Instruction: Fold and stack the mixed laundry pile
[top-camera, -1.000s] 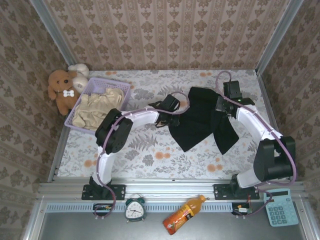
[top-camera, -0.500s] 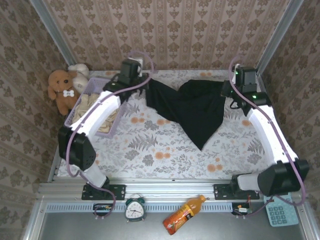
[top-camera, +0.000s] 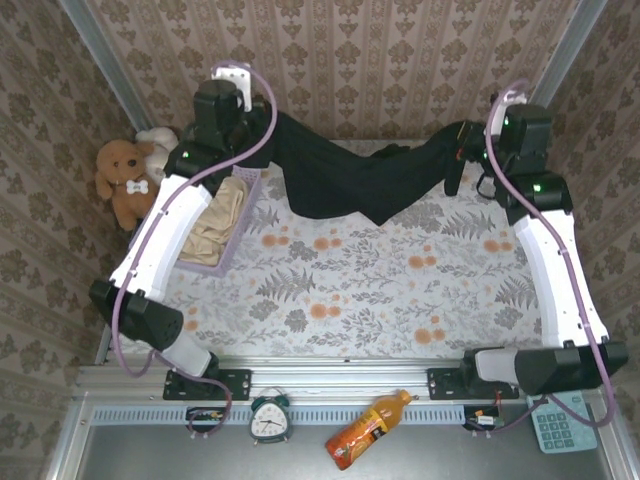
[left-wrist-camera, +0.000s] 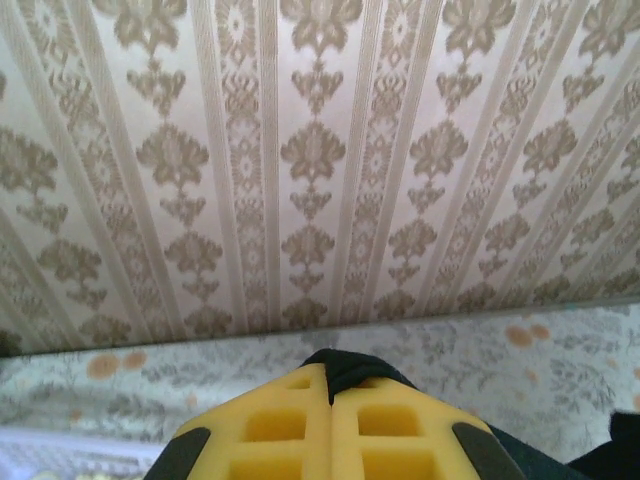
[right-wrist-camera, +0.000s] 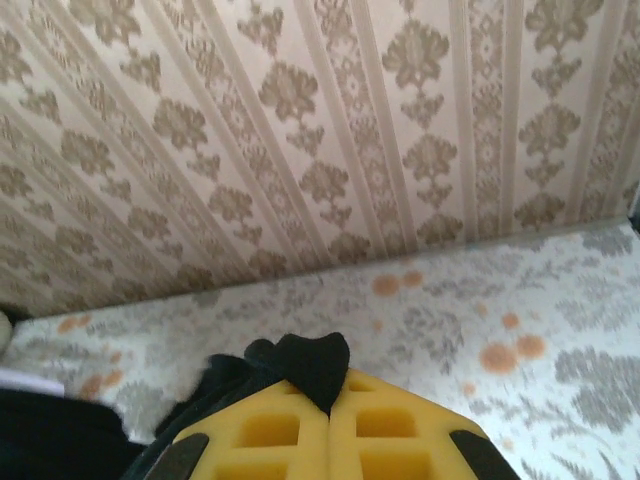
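Lab test booth: wallpapered panels (top-camera: 340, 60) in aluminium framing (top-camera: 330, 375) around a floral tabletop (top-camera: 350, 290).

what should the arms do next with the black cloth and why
Probably swing it forward and down, laying the black cloth flat on the table. The left gripper and right gripper each pinch an edge, and it hangs spread between them by the back wall.
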